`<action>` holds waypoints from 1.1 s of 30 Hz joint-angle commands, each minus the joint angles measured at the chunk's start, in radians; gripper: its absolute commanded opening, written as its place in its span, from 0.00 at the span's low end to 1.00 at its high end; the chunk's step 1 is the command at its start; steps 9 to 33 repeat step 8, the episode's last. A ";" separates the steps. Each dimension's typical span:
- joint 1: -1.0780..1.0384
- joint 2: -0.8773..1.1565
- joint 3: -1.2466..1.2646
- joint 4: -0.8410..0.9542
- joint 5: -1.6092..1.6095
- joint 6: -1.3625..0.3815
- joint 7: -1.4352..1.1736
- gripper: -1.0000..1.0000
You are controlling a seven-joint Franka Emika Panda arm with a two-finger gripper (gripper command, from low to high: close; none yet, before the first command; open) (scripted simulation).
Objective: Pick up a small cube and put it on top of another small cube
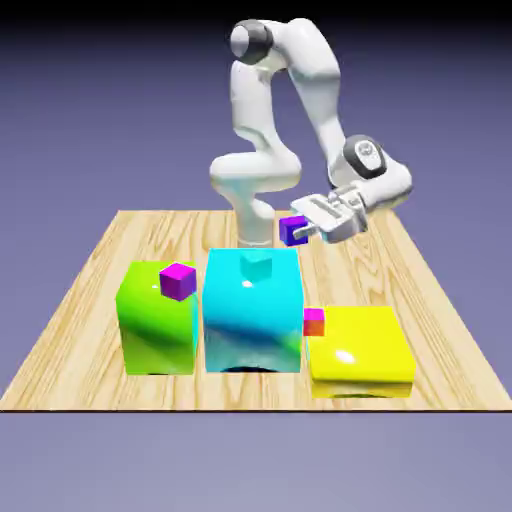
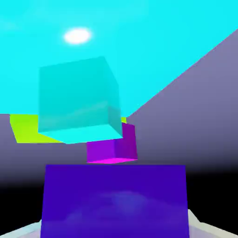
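My gripper (image 1: 303,228) is shut on the small cube (image 1: 292,231), a deep violet one, and holds it in the air behind the big cyan block (image 1: 252,318), near that block's top right. In the hand view the held cube (image 2: 114,202) fills the bottom between the grey fingertips (image 2: 204,227). Ahead of it, a small cyan cube (image 2: 76,100) rests on the cyan block's top (image 1: 256,266). A small magenta cube (image 1: 177,281) sits on the big green block (image 1: 155,325) and shows behind the cyan cube in the hand view (image 2: 114,148).
A big yellow block (image 1: 362,352) lies at the exterior view's right, with a small orange-red cube (image 1: 314,321) at its far-left corner. The three big blocks stand in a row on the wooden table (image 1: 90,290). The robot's base (image 1: 255,225) rises behind the cyan block.
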 commanded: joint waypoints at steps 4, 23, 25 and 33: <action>-0.068 0.036 -0.071 -0.070 -0.128 0.108 0.067 0.00; -0.021 0.011 -0.022 -0.022 -0.041 0.034 0.021 1.00; -0.021 0.011 -0.022 -0.022 -0.041 0.034 0.021 1.00; -0.021 0.011 -0.022 -0.022 -0.041 0.034 0.021 1.00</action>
